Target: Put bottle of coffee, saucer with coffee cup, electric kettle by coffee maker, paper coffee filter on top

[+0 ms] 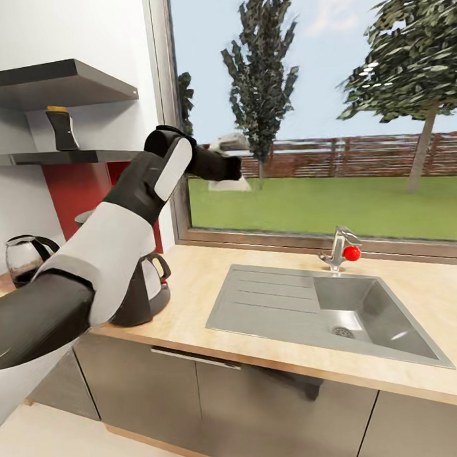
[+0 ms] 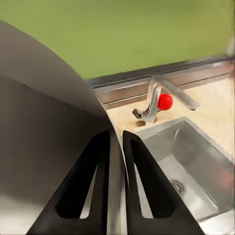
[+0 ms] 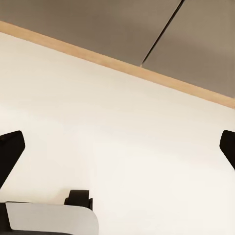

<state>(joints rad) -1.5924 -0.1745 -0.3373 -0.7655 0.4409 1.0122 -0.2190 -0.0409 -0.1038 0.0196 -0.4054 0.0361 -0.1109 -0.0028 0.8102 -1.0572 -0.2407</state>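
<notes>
Head view: your left arm (image 1: pixel 117 239) reaches up across the frame, its dark wrist raised in front of the window, with a pale thin piece, the paper coffee filter (image 1: pixel 227 164), at its far end. Left wrist view puts the left gripper (image 2: pixel 116 142) nearly closed, the two black fingers (image 2: pixel 98 171) pinching that thin grey-white sheet between them; the sheet curves wide to one side of the fingers. Beyond it you see the steel sink (image 2: pixel 196 171) and the tap with its red knob (image 2: pixel 165 101). On the bench (image 1: pixel 190 276), the coffee maker with black base and handle stands just behind your forearm, partly hidden. A glass jug (image 1: pixel 25 258) sits further left on the bench. The bottle of coffee (image 1: pixel 61 127), dark with a yellow cap, stands on the lower wall shelf (image 1: pixel 74 156). Right wrist view: the right gripper (image 3: pixel 117 147) is spread wide, fingertips at opposite edges of the frame, holding nothing, over pale floor (image 3: pixel 122 132) near the cabinet base.
</notes>
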